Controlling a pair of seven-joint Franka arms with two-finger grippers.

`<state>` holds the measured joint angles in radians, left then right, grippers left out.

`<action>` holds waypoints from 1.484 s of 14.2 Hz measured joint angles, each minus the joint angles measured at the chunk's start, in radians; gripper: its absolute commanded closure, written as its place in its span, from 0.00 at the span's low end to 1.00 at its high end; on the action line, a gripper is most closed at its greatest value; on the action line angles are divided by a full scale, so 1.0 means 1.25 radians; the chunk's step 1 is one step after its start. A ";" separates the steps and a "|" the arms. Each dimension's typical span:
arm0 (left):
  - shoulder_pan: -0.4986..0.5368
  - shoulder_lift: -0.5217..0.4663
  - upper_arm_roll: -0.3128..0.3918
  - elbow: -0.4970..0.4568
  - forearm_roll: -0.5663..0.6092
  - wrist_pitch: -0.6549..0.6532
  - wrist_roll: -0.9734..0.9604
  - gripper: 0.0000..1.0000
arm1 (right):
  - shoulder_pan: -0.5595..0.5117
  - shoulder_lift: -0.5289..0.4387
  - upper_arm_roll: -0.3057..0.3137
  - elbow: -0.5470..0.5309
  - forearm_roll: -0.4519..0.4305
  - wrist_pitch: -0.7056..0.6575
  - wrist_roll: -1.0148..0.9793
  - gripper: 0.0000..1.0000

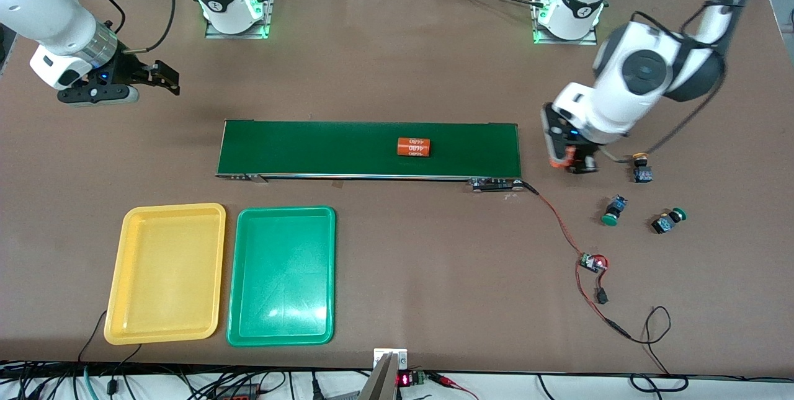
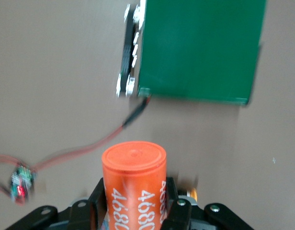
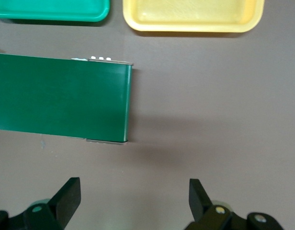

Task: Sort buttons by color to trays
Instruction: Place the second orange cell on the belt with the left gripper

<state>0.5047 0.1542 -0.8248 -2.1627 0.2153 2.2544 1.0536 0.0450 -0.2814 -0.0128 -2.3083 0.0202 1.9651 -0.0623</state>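
Four buttons (image 1: 642, 170) lie on the table beside the left tool (image 1: 574, 164), which pinches an orange cylinder (image 2: 134, 184) likely to slip or wrongly reach the trays (image 1: 166, 273); right tool (image 1: 162, 75) waits spread.

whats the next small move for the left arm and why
Probably carry the orange cylinder, clamped in the left gripper, over the conveyor belt end nearby and set it down. One cylinder already lies there. The right gripper waits open.
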 measured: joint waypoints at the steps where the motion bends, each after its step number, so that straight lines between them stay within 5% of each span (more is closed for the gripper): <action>1: -0.037 0.003 0.000 0.008 0.000 0.000 0.000 1.00 | 0.012 0.001 0.000 0.000 0.004 0.006 0.000 0.00; 9: -0.214 0.086 0.008 0.021 0.000 0.018 -0.006 0.99 | 0.114 0.018 0.008 -0.001 0.050 0.022 0.179 0.00; 13: -0.315 0.154 0.101 0.022 0.000 0.058 -0.007 0.97 | 0.176 0.030 0.011 0.004 0.051 0.031 0.379 0.00; 14: -0.331 0.170 0.117 0.022 0.000 0.076 -0.007 0.85 | 0.180 0.033 0.012 0.005 0.051 0.032 0.409 0.00; 15: -0.340 0.186 0.124 0.022 0.000 0.094 -0.009 0.52 | 0.182 0.036 0.011 0.006 0.051 0.033 0.427 0.00; 16: -0.342 0.195 0.126 0.023 0.000 0.103 -0.014 0.02 | 0.183 0.039 0.011 0.007 0.051 0.033 0.431 0.00; 21: -0.340 0.157 0.161 0.074 0.001 0.105 -0.035 0.00 | 0.215 0.056 0.011 0.010 0.049 0.059 0.404 0.00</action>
<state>0.0797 0.3510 -0.6234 -2.0700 0.2160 2.3862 1.0103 0.3141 -0.2114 0.0015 -2.2958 0.0817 2.0384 0.4431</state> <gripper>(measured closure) 0.145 0.000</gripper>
